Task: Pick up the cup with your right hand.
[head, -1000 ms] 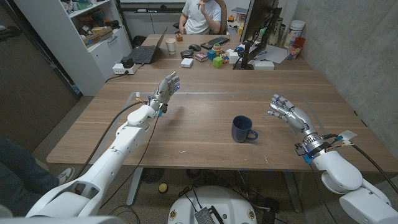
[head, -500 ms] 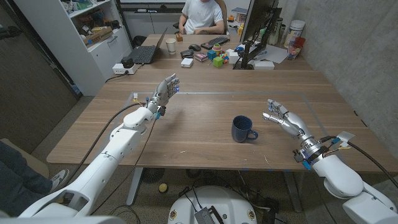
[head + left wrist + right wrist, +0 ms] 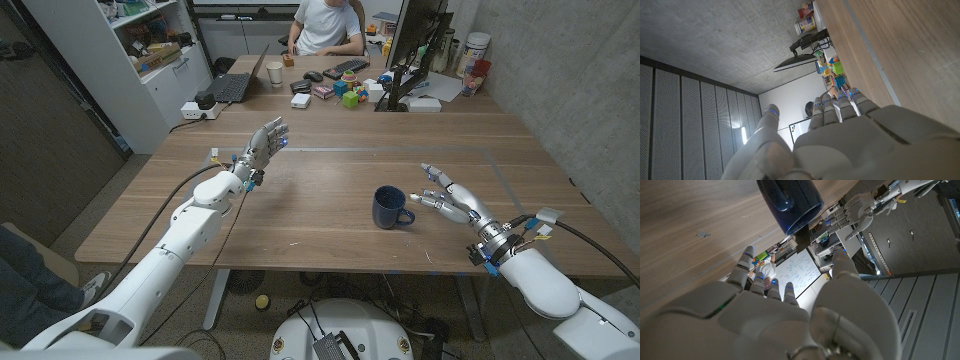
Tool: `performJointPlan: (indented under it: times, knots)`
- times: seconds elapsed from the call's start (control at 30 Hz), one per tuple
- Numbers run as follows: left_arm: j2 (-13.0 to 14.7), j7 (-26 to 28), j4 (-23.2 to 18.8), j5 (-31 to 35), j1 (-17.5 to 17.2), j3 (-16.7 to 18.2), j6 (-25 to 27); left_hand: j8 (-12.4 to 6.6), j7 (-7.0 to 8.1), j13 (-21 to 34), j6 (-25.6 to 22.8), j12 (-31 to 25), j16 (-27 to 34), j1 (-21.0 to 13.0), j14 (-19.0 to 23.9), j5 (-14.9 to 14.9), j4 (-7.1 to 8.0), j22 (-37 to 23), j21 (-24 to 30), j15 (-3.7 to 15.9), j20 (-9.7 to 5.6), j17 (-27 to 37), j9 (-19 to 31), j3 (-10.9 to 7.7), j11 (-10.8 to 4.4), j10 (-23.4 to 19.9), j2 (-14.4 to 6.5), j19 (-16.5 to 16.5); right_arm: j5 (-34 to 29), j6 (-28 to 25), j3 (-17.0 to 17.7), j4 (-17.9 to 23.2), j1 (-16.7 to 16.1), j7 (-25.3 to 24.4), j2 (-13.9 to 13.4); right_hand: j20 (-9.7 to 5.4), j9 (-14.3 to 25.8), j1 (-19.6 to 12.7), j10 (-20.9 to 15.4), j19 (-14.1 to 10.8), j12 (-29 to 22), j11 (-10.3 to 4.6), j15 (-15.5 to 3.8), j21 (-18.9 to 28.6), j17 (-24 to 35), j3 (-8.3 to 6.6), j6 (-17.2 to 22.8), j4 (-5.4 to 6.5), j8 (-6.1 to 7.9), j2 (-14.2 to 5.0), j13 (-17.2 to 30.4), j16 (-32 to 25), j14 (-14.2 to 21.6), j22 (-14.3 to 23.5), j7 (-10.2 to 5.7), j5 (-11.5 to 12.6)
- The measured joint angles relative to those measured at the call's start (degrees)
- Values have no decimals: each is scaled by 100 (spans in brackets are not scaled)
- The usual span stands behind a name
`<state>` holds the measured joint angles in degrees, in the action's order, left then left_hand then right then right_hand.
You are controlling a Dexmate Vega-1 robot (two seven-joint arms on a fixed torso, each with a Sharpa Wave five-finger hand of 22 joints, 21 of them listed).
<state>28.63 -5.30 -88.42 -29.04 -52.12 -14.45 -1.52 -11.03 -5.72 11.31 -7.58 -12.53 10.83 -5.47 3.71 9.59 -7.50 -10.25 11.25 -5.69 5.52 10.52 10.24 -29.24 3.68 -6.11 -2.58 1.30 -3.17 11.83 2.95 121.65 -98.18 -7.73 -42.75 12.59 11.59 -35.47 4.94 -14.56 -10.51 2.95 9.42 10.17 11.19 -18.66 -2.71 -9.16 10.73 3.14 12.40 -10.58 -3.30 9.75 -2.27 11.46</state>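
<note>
Reaching with fingers spread, right hand [image 3: 447, 195] nears cup [image 3: 389, 208] on bare table [image 3: 320, 225].

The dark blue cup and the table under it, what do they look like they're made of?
The dark blue cup with a handle looks like glazed ceramic: its surface is glossy with soft highlights. The brown table shows matte wood grain, though solid wood or laminate cannot be told.
</note>
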Motion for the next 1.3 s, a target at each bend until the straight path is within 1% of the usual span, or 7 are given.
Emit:
performJointPlan:
  times: [0.27, 0.3, 0.53, 0.83, 1.0, 1.03, 1.3]
  knots:
    - [-2, -8, 4, -25, 4, -1, -70, 0, 0, 0, 0, 0, 0, 0, 0, 0, 0, 0, 0, 0, 0, 0, 0, 0, -31, -31, 0, 0, -421, -369, 51, 370, -165, 48, 41, 0, 0, -22, 114, -1, 0, 44, 29, 0, 0, 0, -122, 0, 0, 26, 0, 0, -91, 0, 20, 21]
    - [-8, -17, 23, -29, 11, -4, -87, 0, 0, 0, 0, 0, 0, 0, 0, 0, 0, 0, 0, 0, 0, 0, 0, 0, -30, -31, 0, 0, -746, -630, 51, 470, -193, 75, 56, -23, 0, 8, 113, 22, -1, 44, 34, 1, 0, 10, -141, 10, 0, 56, 0, 0, -101, 0, 1, 21]
    - [-36, -101, 113, -69, 42, -21, -143, 0, 0, 0, 1, 0, 0, 0, 30, 0, 0, 0, 0, 30, 0, 0, 0, 0, -30, -30, 0, 0, -1390, -1121, -68, 774, -206, 145, 88, 1, 0, 8, 215, 62, -1, 84, 10, 1, 1, 49, -192, 16, 0, 100, -1, 0, -194, -1, 12, 43]
    - [-40, -196, 210, -101, 69, -22, -181, 0, 0, 0, 1, 0, 0, 0, 30, 0, 0, 0, 0, 30, 0, 0, 0, 0, -30, -30, 0, 0, -2013, -1734, -369, 1034, -38, 256, 128, 12, 28, 6, 338, 113, -1, 84, 50, 1, 1, 89, -335, 41, 0, 177, 27, 0, -276, -1, 33, 65]
    - [-45, -257, 282, -117, 94, -14, -197, 0, 0, 0, 1, 0, 0, 0, 30, 0, 0, 0, 0, 30, 22, 0, 0, 0, -30, -30, 0, -23, -2013, -1734, -528, 1116, 94, 256, 138, -9, 28, 22, 359, 133, -1, 105, 50, 1, 1, 111, -368, 64, 0, 193, 27, 0, -276, -1, 61, 110]
    - [-47, -272, 289, -120, 96, -13, -205, 0, 0, 0, 1, 0, 0, 0, 30, 0, 0, 0, 0, 30, 22, 0, 0, 0, -30, -30, 0, -23, -2291, -2028, -577, 1137, 134, 300, 139, -9, 28, 22, 368, 133, -1, 114, 50, 1, 1, 111, -387, 64, 0, 193, 26, 0, -276, -1, 42, 110]
    - [-58, -359, 393, -131, 136, 0, -235, 0, 0, 0, 1, 0, 0, 0, 29, 0, 0, 0, 0, 30, 53, 0, 0, 0, -30, -30, 0, -4, -2668, -2490, -852, 1319, 333, 431, 70, 11, 28, 44, 472, 153, -1, 136, 72, 1, 1, 151, -595, 104, -37, 214, 26, 0, -400, -2, 63, 153]
